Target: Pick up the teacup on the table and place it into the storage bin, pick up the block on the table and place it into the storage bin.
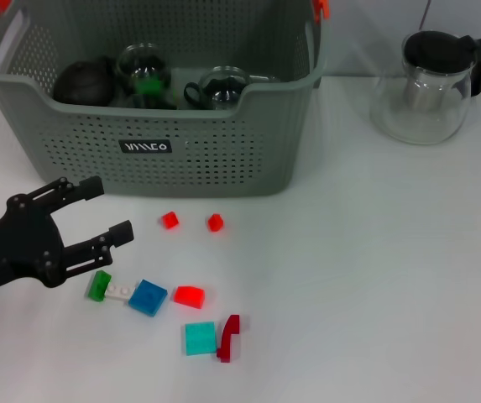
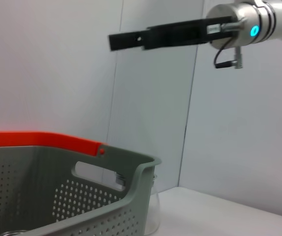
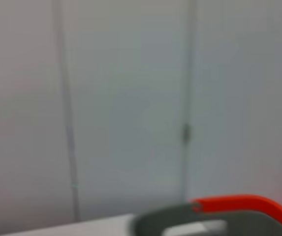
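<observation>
Grey-green and perforated, the storage bin held two glass teacups beside a dark lid. In front of the bin lay scattered blocks: a green block nearest the left gripper, whose fingers were spread apart above the table, holding nothing.

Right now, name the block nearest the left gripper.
The green block, just below the open left gripper; the blue, red and teal blocks lie farther right.
</observation>
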`<state>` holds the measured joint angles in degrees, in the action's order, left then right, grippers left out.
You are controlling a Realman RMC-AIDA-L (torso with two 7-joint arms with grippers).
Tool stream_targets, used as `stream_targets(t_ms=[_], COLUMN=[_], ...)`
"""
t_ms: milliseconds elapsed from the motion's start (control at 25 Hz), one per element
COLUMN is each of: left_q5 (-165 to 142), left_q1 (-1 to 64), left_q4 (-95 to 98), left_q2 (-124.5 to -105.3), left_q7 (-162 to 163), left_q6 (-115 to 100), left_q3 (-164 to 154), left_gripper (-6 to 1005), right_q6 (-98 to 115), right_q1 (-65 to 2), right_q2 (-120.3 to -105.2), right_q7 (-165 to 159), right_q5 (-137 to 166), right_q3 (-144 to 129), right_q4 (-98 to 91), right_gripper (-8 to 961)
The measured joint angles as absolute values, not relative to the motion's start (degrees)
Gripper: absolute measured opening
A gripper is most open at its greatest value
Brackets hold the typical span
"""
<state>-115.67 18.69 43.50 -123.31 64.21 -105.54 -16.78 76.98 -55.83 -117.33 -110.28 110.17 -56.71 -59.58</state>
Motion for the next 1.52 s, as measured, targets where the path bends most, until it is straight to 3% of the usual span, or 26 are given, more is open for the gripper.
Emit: stream_targets(t_ms=[320,600,920,1520], left_q5=[-115.69,-115.82,-115.84,-115.84], left_q1=[18.72,18.62,19.17,18.38], left_q4=[43.63,44.03,43.75,43.58], left_q2=[-123.20,-122.84,-122.81,-123.03], left_q7=[64.24,63.98,63.86,63.64], left_q6=[-106.09,-106.20,-106.27,-106.12], left_q3=[-16.77,-16.79,-16.81,-16.79], left_gripper=[797,797,797,798], right_q6=[95.84,109.17,105.45,77.64], right_q1=[-46.65,-41.81,-43.09,-49.92], right_q2=[-116.01,-115.82,-120.65,-121.09], right_q7=[-104.58,-105.05,-109.91,-127.97], right_q5=[101.11,112.19,129.13,126.81], right_q3=[-56.60,-57.17,-67.02,-104.19], right_q4=[-64.82,-65.40,-63.48,-58.08], right_gripper=[949,950,950,949])
